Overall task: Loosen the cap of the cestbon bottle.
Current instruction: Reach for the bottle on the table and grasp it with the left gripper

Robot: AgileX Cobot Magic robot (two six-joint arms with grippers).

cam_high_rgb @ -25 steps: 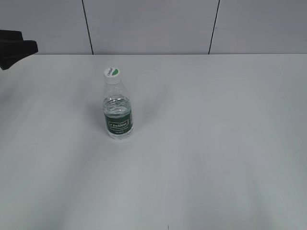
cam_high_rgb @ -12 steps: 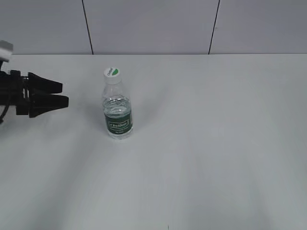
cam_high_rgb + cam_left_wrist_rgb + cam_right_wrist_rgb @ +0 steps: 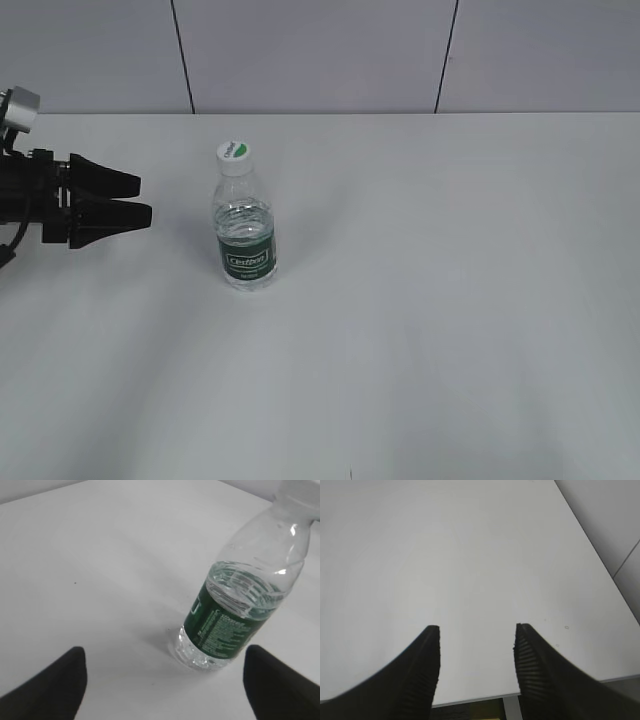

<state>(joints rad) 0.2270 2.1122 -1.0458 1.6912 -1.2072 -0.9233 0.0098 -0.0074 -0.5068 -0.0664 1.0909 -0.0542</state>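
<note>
Upright on the white table [image 3: 430, 300] stands the cestbon bottle [image 3: 246, 222], left of the table's middle in the exterior view and nearer the back wall [image 3: 310, 55] than the front edge. Its dark green label band wraps the lower body, clear water shows above the band, and the ribbed shoulder narrows to the neck. The cap [image 3: 234, 156], white with a green mark on top, sits on the neck; whether it is screwed tight cannot be told.

To the left of the bottle, the left gripper [image 3: 140, 199] hangs at about the height of the bottle's shoulder, its two black fingers pointing toward the bottle and well apart from it. The jaws are parted and hold nothing. From the left wrist view the bottle [image 3: 239, 600] fills the upper right, leaning in the frame only because of the camera's tilt, with its base resting on the table and the two dark fingertips [image 3: 50, 692] spread wide at the bottom corners, the bottle lying between them but farther off.

The right gripper [image 3: 477, 632] does not appear in the exterior view. Its wrist view shows two ribbed black fingers moderately spread, empty, over bare table near an edge, with the bottle out of its sight.
</note>
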